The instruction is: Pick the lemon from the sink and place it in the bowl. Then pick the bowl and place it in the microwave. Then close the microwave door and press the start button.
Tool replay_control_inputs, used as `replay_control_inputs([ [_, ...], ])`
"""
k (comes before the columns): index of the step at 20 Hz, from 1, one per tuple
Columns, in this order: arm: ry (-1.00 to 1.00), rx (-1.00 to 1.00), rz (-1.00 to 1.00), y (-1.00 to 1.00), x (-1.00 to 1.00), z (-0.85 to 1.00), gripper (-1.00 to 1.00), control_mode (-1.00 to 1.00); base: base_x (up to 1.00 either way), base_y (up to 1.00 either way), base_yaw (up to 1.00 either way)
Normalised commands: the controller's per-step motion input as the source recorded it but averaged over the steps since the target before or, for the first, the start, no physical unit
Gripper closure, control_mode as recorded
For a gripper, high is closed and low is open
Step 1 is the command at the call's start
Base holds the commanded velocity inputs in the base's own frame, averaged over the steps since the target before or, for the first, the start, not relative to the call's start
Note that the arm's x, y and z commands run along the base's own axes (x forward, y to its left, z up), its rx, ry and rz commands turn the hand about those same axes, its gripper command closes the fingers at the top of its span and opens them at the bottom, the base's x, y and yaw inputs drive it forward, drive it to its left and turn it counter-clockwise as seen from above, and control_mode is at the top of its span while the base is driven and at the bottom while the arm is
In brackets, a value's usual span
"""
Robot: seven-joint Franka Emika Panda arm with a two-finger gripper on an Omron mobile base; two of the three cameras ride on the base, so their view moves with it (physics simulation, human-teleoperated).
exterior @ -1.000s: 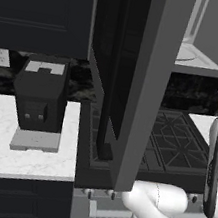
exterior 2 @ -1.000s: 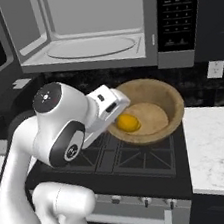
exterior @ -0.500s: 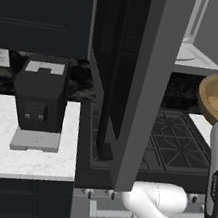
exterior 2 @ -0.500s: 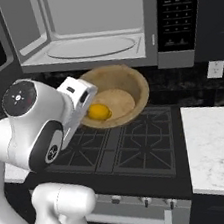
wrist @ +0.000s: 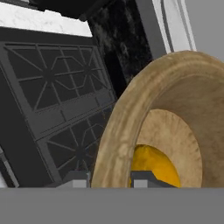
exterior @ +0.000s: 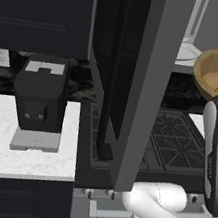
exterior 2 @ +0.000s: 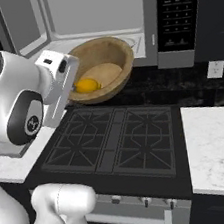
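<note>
Bowl [exterior 2: 102, 67], wooden, rigid, thick-walled, carried tilted before the open microwave [exterior 2: 121, 17] above the stove, rim pinched at its near edge by closed pincer [wrist: 111, 178]; lemon [exterior 2: 87, 85] loose inside, likely to roll; best kept level, rim grip probably adequate.

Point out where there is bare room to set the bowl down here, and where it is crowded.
Free: the microwave floor behind the bowl, and the white counter right of the stovetop. Tight: left of the open microwave door, where the coffee machine takes much of that counter. The end effector grips the bowl rim, lemon inside.
</note>
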Motion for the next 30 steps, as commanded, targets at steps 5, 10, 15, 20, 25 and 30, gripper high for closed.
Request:
replay_control_inputs([
  [5,0.0,-0.08,0.11,0.13,0.67,0.2,1.0,-1.0,0.0,0.0,0.0],
  [10,-0.01,-0.02,0.11,0.0,0.55,0.16,1.0,-1.0,0.0,0.0,0.0],
  [15,-0.03,0.0,0.17,0.05,0.54,0.3,1.0,-1.0,0.0,0.0,0.0],
  [20,0.0,0.0,0.19,0.13,0.56,0.18,1.0,-1.0,0.0,0.0,0.0],
  [25,0.0,0.0,0.14,0.16,0.54,0.14,1.0,-1.0,0.0,0.0,0.0],
  [30,0.01,0.0,0.13,0.18,0.56,0.04,1.0,-1.0,0.0,0.0,0.0],
])
